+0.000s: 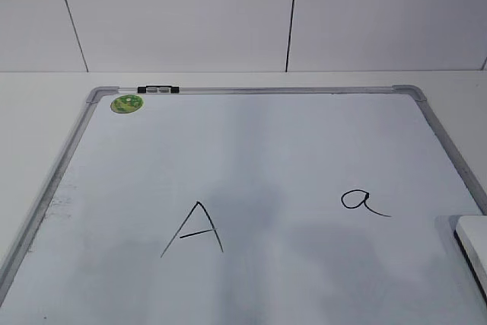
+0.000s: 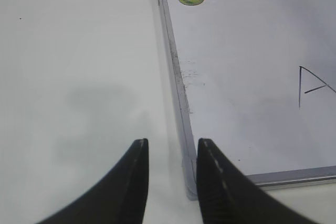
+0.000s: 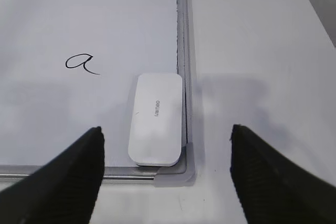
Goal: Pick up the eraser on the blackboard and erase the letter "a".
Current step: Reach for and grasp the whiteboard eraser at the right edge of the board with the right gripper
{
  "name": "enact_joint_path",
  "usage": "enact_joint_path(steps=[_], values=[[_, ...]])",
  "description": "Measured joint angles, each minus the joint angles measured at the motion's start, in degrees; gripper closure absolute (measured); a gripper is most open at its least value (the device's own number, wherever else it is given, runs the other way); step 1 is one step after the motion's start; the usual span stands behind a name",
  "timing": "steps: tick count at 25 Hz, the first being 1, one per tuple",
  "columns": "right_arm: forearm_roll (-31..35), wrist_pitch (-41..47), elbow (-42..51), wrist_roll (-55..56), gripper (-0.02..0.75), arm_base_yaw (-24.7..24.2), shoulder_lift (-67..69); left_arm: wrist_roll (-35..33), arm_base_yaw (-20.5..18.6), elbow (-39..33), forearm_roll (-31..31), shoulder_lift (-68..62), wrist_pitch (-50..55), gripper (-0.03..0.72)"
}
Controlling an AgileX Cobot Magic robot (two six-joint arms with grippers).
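Note:
The blackboard (image 1: 251, 150) is a white board with a grey frame, lying flat on the table. The letter "a" (image 1: 364, 202) is on its right half; it also shows in the right wrist view (image 3: 81, 63). The eraser (image 3: 156, 119), a white oblong block, lies in the board's near right corner, and its edge shows in the exterior view (image 1: 473, 245). My right gripper (image 3: 166, 142) is wide open and empty, above the board's corner just short of the eraser. My left gripper (image 2: 172, 150) is open and empty, over the board's near left corner (image 2: 190, 182).
A capital "A" (image 1: 195, 228) is drawn left of the middle. A round green magnet (image 1: 127, 103) and a black-and-silver clip (image 1: 157, 90) sit at the board's far left corner. White table surrounds the board (image 2: 79, 77). A panelled wall stands behind.

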State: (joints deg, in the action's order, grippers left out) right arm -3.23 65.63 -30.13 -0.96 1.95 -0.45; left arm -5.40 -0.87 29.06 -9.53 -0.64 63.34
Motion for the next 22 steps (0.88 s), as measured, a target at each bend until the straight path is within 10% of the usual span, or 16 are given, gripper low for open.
enact_joint_path(steps=[22], values=[[2.3,1.7,-11.0,-0.1,0.146,0.0,38.5,0.0,0.0,0.0,0.0,0.0,0.0,0.453]])
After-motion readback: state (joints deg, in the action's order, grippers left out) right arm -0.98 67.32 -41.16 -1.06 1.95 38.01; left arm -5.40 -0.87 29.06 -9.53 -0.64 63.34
